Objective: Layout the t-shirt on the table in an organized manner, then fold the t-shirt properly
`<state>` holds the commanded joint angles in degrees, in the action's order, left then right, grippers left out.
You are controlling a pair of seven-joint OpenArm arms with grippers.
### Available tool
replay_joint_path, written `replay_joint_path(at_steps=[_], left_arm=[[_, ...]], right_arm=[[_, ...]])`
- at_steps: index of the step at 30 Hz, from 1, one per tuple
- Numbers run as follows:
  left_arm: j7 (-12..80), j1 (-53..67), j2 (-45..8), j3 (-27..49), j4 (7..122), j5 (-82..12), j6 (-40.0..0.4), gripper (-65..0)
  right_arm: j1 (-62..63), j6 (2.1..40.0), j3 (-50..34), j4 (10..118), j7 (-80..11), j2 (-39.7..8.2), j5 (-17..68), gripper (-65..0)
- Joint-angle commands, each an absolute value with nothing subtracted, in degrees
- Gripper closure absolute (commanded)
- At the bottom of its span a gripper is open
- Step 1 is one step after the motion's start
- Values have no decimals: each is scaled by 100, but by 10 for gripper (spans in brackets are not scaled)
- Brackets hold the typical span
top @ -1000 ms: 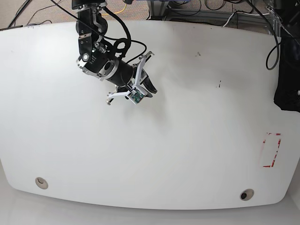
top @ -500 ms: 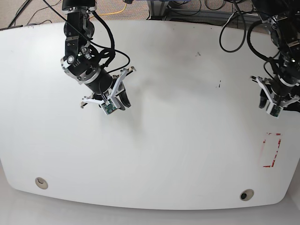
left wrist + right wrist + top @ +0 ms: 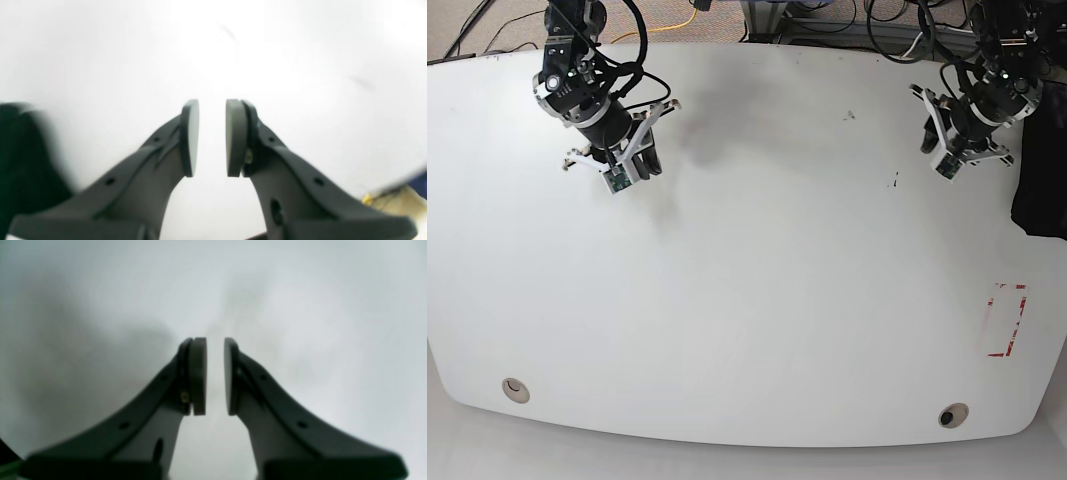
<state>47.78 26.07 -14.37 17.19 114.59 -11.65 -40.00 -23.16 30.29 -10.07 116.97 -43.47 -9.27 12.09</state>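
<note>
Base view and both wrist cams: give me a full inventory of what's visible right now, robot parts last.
t-shirt: one, black, bunched at the table's right edge, partly out of the base view.
table: one, white, filling the base view.
red tape rectangle: one, red, near the right edge.
round holes: two, near the front corners.
dark specks: a few, black, right of centre toward the back.
cables: several, black and yellow, on the floor behind.
left pincer: one, black, slightly open, empty, back right.
right pincer: one, black, slightly open, empty, back left.
</note>
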Motion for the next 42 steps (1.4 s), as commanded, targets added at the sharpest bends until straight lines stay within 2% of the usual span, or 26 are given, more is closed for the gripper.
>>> replay_joint_path(at_steps=[16, 19, 25, 28, 32, 36, 42], left_arm=[[4743, 3662, -1437, 1719, 11468, -1156, -4000, -124], [4681, 3670, -1429, 1727, 11459, -1156, -4000, -122], [3916, 3679, -1182, 1771, 11442, -1130, -4000, -122], [3547, 3679, -1068, 2026, 11433, -1130, -4000, -122], [2897, 3670, -725, 2475, 11415, -1130, -3864, -125], [2290, 3662, -716, 2695, 11371, -1121, -3609, -125], [2070, 3670, -708, 2932, 11354, -1121, -3468, -125]], right_arm=[[-3785, 3029, -1015, 11697, -4180, -936, 1209, -87], [-4066, 3029, -1015, 11697, -3495, -936, 1165, -87], [-4365, 2985, -1015, 11688, -2229, -936, 1156, -87], [-4444, 2967, -1033, 11662, -1684, -936, 1112, -87], [-4532, 2967, -1191, 11635, -1226, -857, 611, -89], [-4629, 2993, -1411, 11574, -760, -629, 312, -90], [-4848, 3002, -1604, 11565, -479, -585, 277, -89]])
